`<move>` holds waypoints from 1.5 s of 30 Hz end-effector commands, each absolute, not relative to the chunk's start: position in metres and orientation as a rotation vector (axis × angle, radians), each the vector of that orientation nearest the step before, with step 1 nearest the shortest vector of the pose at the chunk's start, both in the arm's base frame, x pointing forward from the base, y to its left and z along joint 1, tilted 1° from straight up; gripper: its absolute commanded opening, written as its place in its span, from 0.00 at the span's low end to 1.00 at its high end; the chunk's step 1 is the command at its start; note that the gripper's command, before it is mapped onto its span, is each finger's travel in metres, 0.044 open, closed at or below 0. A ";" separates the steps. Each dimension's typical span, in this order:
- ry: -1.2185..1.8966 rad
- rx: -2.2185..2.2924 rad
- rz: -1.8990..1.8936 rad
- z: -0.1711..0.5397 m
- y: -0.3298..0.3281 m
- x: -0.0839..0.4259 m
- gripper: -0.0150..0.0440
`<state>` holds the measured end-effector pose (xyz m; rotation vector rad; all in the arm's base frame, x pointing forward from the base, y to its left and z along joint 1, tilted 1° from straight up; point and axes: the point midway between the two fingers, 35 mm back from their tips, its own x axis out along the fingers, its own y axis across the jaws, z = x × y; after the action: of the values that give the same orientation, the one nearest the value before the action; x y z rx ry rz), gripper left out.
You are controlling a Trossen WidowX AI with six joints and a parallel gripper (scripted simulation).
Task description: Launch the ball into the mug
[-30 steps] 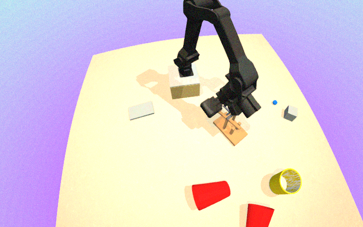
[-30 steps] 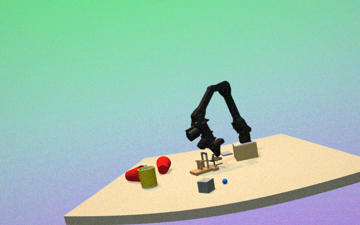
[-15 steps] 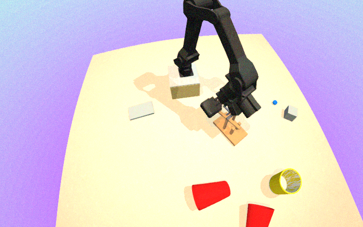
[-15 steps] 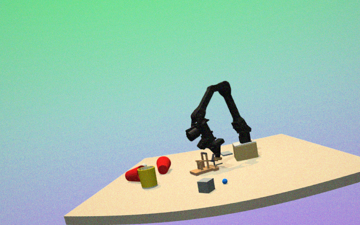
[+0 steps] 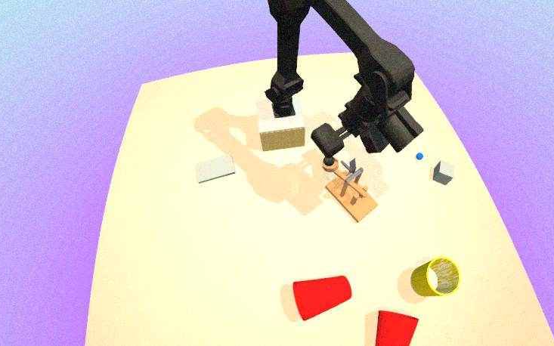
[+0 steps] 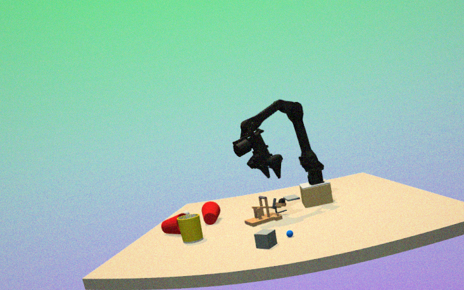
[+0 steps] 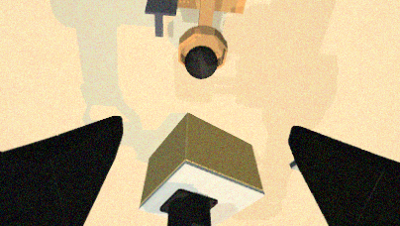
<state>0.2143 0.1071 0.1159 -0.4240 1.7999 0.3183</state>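
Observation:
The black ball [image 5: 328,161] [image 6: 282,200] [image 7: 201,62] rests in the round cup at the end of the wooden catapult's arm. The catapult [image 5: 358,208] [image 6: 262,219] [image 7: 206,15] stands on its flat base, cup end toward the robot's pedestal, with grey-blue parts by its frame. My gripper [image 6: 274,176] [image 7: 208,129] is open and empty, above the catapult's cup end and clear of the ball. The yellow mug [image 5: 420,279] [image 6: 190,230] stands upright beyond the catapult's other end, to the lower right in the top view. Whether the catapult points exactly at it I cannot tell.
Two red cups [image 5: 322,295] [image 5: 395,329] [image 6: 210,211] [image 6: 170,225] lie near the mug. A small blue ball [image 5: 419,156] [image 6: 289,233] and a grey cube [image 5: 443,172] [image 6: 264,239] are right of the catapult in the top view. A flat grey slab [image 5: 215,168] [image 6: 290,197] lies left.

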 end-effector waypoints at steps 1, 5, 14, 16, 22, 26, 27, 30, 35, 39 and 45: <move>1.727 -0.395 0.328 0.118 0.122 0.244 1.00; 1.595 -0.350 0.344 0.129 0.143 0.290 1.00; 1.297 -0.253 0.376 0.165 0.186 0.388 1.00; 1.230 -0.232 0.382 0.175 0.194 0.409 1.00; 1.031 -0.173 0.399 0.208 0.216 0.465 1.00; 0.897 -0.136 0.409 0.232 0.228 0.498 1.00; 0.895 -0.135 0.410 0.232 0.228 0.498 1.00; 0.858 -0.120 0.415 0.232 0.228 0.497 1.00; 0.789 -0.093 0.425 0.230 0.227 0.490 1.00; 0.786 -0.092 0.425 0.230 0.227 0.489 1.00; 0.786 -0.092 0.425 0.230 0.227 0.489 1.00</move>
<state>0.4899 0.2261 0.2301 -0.0994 0.7871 0.4230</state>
